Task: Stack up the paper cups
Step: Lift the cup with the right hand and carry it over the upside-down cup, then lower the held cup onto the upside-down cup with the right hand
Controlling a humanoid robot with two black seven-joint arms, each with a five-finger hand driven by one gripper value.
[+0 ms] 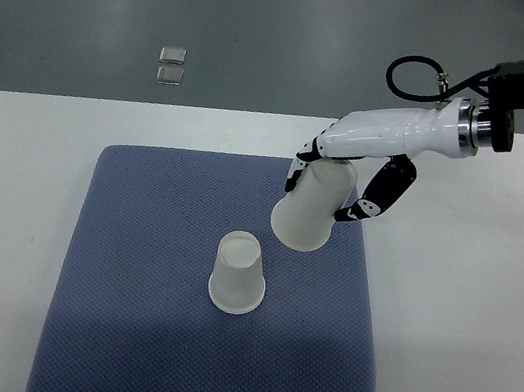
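R hand holding a tilted paper cup above blue mat on white bench.
Fingers wrapped round cup, wide mouth facing down-left, just up-right of second cup standing upside down mid-mat, apart, nothing between. Mat clear around; two small clear squares on floor beyond bench edge.

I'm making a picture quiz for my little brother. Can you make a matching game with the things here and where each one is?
Things:
1. held cup
2. standing cup
3. blue mat
4. right hand

Where or how:
A. spread flat on the white table
B. upside down on the mat
C. tilted, up in the air
D. wrapped around a cup

Pairs: 1-C, 2-B, 3-A, 4-D
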